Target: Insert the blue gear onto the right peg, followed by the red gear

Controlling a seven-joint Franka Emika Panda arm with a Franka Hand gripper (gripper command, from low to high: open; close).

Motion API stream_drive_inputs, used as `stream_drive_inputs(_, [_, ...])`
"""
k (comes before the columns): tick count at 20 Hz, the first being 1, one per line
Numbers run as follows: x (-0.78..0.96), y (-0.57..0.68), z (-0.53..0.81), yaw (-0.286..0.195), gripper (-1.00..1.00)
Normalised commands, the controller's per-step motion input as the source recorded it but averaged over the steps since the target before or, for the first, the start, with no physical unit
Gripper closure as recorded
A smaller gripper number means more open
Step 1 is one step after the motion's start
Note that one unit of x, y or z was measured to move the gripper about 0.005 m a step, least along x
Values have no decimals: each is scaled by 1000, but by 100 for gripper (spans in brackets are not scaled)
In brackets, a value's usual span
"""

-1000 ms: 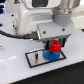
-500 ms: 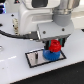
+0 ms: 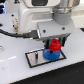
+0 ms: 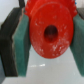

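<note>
So we've got the gripper (image 3: 54,44) clamped on the red gear (image 4: 50,31), teal pads (image 4: 19,42) pressing both sides of it, centre hole facing the wrist camera. Right under the jaws sits the blue gear (image 3: 50,54) on the grey plate (image 3: 34,58). We can't make out the right peg; the gears hide it.

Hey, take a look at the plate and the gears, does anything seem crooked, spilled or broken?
Nothing stands out. The blue gear lies flat on the grey plate. The hand grips the red gear just above it. In the wrist view the red gear looks intact between the pads.
</note>
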Motion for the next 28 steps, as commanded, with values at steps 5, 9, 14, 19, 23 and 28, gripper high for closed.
stream_drive_inputs(5, [142, -89, -39, 0, 100])
stream_drive_inputs(9, [97, -106, -194, 0, 100])
stream_drive_inputs(14, [94, -76, 10, 0, 100])
stream_drive_inputs(19, [84, -65, 349, 0, 100])
stream_drive_inputs(23, [128, -59, 81, 0, 100])
stream_drive_inputs(28, [193, -91, -96, 0, 100])
